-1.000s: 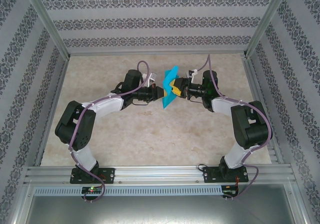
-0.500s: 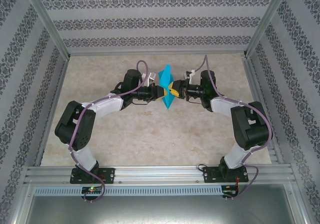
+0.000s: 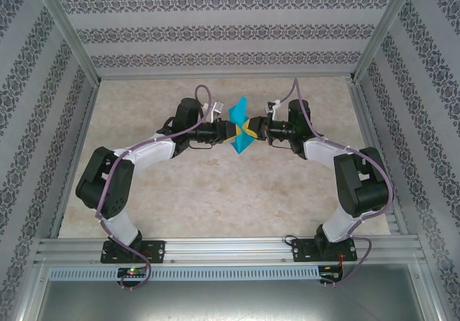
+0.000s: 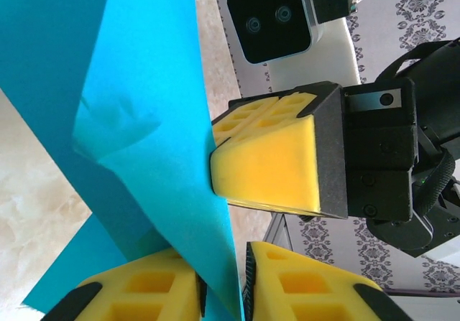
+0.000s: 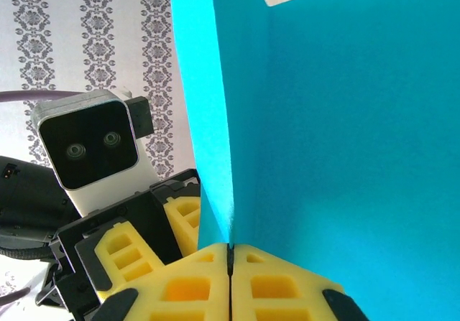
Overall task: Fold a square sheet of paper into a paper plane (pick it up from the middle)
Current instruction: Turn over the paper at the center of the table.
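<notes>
The square sheet of paper, turquoise and creased, hangs upright above the table's middle between the two grippers. My right gripper comes in from the right and is shut on it. In the right wrist view the paper rises straight out of the closed seam of that gripper. My left gripper faces it from the left. In the left wrist view a fold of the paper slants through a narrow gap between the left gripper's fingers, which stand slightly open. The right gripper's yellow finger presses the sheet just above.
The beige marbled table lies below the paper. Patterned walls and an aluminium frame enclose it. The two wrists are nose to nose, with the right wrist's white camera housing close above the left fingers.
The sheet has turned and looks shorter and flatter from above. The left gripper has opened a little.
</notes>
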Action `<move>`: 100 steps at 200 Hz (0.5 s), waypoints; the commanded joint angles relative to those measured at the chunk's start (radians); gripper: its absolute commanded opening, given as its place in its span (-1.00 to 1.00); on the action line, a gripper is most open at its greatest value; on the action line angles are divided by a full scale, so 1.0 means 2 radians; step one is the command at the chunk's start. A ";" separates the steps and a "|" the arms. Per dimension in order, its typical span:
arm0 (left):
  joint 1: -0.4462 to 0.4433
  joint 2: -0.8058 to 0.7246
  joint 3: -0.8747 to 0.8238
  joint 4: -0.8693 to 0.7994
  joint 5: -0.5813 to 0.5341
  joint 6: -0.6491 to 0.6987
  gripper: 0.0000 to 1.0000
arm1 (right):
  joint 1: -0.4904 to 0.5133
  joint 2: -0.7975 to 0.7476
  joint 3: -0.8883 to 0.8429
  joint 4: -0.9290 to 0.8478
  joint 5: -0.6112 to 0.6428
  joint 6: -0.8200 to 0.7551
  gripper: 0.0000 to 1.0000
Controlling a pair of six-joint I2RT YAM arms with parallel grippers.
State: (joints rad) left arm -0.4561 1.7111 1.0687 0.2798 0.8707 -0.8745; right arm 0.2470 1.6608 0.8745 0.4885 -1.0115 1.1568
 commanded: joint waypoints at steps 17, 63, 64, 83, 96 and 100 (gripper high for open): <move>0.006 -0.042 0.011 -0.091 -0.031 0.053 -0.24 | 0.005 -0.023 0.021 -0.037 0.001 -0.039 -0.95; 0.006 -0.071 0.019 -0.169 -0.074 0.074 0.21 | 0.006 -0.027 0.029 -0.053 0.003 -0.045 -1.00; 0.006 -0.072 0.018 -0.167 -0.073 0.072 0.22 | 0.006 -0.027 0.029 -0.053 0.003 -0.045 -1.00; -0.001 -0.075 -0.008 -0.114 -0.066 0.037 0.32 | 0.009 -0.029 0.032 -0.053 0.004 -0.042 -1.00; -0.009 -0.078 -0.017 -0.097 -0.071 0.023 0.40 | 0.009 -0.032 0.033 -0.055 0.006 -0.041 -1.00; -0.011 -0.078 -0.018 -0.097 -0.075 0.022 0.41 | 0.009 -0.032 0.034 -0.057 0.007 -0.041 -1.00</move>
State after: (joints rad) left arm -0.4587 1.5784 1.0706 0.0345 0.7475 -0.7837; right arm 0.2531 1.6310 0.9081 0.3832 -1.0077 1.0950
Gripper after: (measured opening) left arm 0.690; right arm 0.048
